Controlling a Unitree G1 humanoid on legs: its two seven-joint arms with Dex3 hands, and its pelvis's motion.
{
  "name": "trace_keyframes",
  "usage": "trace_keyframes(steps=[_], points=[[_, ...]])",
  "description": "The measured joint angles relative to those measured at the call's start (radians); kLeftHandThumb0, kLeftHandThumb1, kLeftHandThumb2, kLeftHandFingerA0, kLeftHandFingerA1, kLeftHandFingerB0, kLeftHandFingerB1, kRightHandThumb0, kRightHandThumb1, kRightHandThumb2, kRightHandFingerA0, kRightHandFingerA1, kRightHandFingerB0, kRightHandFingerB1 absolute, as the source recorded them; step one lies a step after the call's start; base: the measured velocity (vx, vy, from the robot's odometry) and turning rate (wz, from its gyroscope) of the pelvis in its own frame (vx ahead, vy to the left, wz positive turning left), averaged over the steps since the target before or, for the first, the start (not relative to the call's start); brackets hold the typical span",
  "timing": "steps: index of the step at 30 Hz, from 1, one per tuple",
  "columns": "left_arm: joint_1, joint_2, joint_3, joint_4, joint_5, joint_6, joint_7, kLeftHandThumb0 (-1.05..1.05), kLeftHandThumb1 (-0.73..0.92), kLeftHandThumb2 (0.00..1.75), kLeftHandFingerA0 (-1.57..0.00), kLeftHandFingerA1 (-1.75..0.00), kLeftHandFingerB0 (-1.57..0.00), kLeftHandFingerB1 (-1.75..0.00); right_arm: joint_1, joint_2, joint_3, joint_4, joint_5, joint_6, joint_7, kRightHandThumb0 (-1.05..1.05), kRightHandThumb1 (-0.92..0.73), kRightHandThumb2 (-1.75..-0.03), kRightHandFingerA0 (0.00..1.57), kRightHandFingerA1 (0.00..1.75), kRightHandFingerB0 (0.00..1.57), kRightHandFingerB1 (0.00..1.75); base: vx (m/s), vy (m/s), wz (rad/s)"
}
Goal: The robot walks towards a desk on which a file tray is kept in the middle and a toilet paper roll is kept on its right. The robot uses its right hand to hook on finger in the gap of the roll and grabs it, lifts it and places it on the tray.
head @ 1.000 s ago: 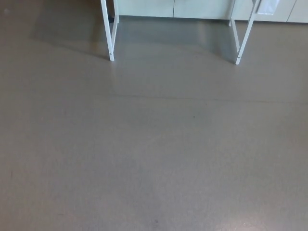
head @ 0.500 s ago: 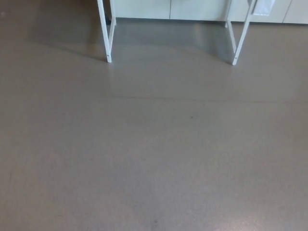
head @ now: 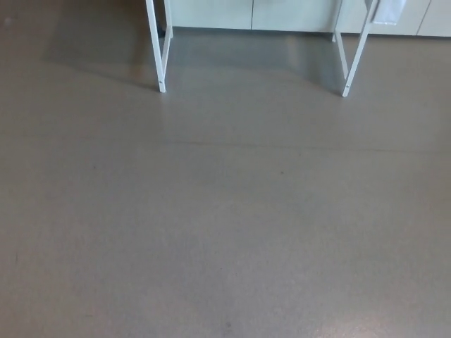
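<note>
Only the camera is shifting: bench legs and floor marks are all sitting slightly lower and further right than half a second ago, keeping their spacing. One white bench leg is standing at the upper left of the frame and another at the upper right, both on the grey-brown floor. Pale cabinet fronts are running along the top edge. Neither the left hand nor the right hand is showing, so their pose cannot be told. The tray and the roll are out of view.

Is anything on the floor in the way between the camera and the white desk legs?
Nothing visible does. The grey floor runs bare up to the left desk leg and the right desk leg. No hand, roll or tray is in view.
</note>
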Motion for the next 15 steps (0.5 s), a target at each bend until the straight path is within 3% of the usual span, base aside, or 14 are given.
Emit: trace_keyframes(steps=[1,2,4,5,6,7,8,9,10,11,12,13,15], points=[[-0.001,0.003,-0.008,0.002,0.002,0.0,-0.003,-0.74,0.76,1.0,-0.16,-0.55,-0.1,-0.47,-0.001,0.0,0.0,0.008,0.002,-0.015,0.002,-0.24,-0.5,-0.96,0.03,0.51,0.0,0.46,0.0,0.0,0.0],[0.0,0.004,-0.013,0.002,0.003,-0.001,-0.003,-0.74,0.74,1.01,-0.18,-0.55,-0.09,-0.47,-0.002,0.001,0.0,0.014,0.004,-0.026,0.003,-0.37,-0.49,-0.62,0.1,0.38,0.17,0.34,0.0,0.0,0.0],[0.002,0.003,-0.02,0.002,0.003,-0.001,-0.005,-0.72,0.74,0.99,-0.14,-0.52,-0.09,-0.46,-0.008,0.002,0.0,0.033,0.008,-0.055,0.005,-0.35,-0.51,-0.6,0.12,0.37,0.18,0.33,0.0,0.0,0.0],[0.003,0.003,-0.02,0.002,0.003,-0.001,-0.005,-0.7,0.91,0.67,-0.17,-0.46,-0.13,-0.35,-0.01,0.004,-0.001,0.041,0.009,-0.067,0.005,-0.22,-0.5,-0.95,0.03,0.51,0.01,0.47,0.0,0.0,0.0],[0.005,0.002,-0.02,0.001,0.002,-0.001,-0.006,-0.69,0.92,0.67,-0.17,-0.45,-0.14,-0.35,-0.015,0.007,-0.001,0.056,0.011,-0.085,0.005,-0.4,-0.52,-0.62,0.13,0.39,0.17,0.34,0.0,0.0,0.0],[0.008,0.002,-0.021,0.001,0.002,-0.001,-0.006,-0.69,0.9,0.67,-0.19,-0.46,-0.18,-0.37,-0.02,0.011,0.001,0.067,0.011,-0.1,0.005,-0.23,-0.45,-0.95,0.09,0.52,0.07,0.49,0.0,0.0,0.0],[0.011,0.001,-0.021,0.001,0.002,-0.002,-0.006,-0.68,0.91,0.67,-0.24,-0.48,-0.25,-0.4,-0.021,0.015,0.002,0.072,0.011,-0.117,0.006,-0.38,-0.55,-0.63,0.13,0.39,0.16,0.34,0.0,0.0,0.0],[0.015,-0.001,-0.02,0.001,0.001,-0.002,-0.005,-0.68,0.91,0.67,-0.24,-0.47,-0.2,-0.38,-0.019,0.016,0.003,0.073,0.012,-0.131,0.009,-0.26,-0.49,-0.96,0.03,0.5,0.01,0.47,0.0,0.0,0.0],[0.021,-0.002,-0.02,0.0,0.001,-0.004,-0.005,-0.67,0.92,0.67,-0.2,-0.46,-0.14,-0.35,-0.015,0.016,0.003,0.07,0.013,-0.144,0.012,-0.27,-0.5,-0.97,0.03,0.51,0.0,0.48,0.0,0.0,0.0],[0.032,-0.003,-0.018,-0.001,0.0,-0.006,-0.006,-0.35,0.61,1.15,-0.02,-0.51,-0.01,-0.5,-0.011,0.017,0.003,0.063,0.015,-0.155,0.016,-0.42,-0.57,-0.59,0.08,0.29,0.11,0.28,0.0,0.0,0.0],[0.042,-0.004,-0.013,-0.002,-0.003,-0.008,-0.007,-0.68,0.91,0.66,-0.19,-0.44,-0.15,-0.34,-0.005,0.017,0.002,0.055,0.017,-0.168,0.021,-0.42,-0.56,-0.59,0.05,0.29,0.08,0.27,0.0,0.0,0.0],[0.05,-0.004,-0.008,-0.002,-0.006,-0.012,-0.008,-0.35,0.61,1.15,-0.01,-0.51,0.0,-0.49,0.0,0.017,0.001,0.052,0.019,-0.177,0.024,-0.44,-0.55,-0.66,0.05,0.26,0.06,0.27,0.0,0.0,0.0],[0.067,-0.005,-0.004,-0.004,-0.011,-0.017,-0.018,-0.35,0.6,1.15,-0.01,-0.51,0.0,-0.5,0.007,0.017,-0.004,0.05,0.026,-0.193,0.037,-0.44,-0.55,-0.66,0.05,0.25,0.06,0.27,0.0,0.0,0.0]])
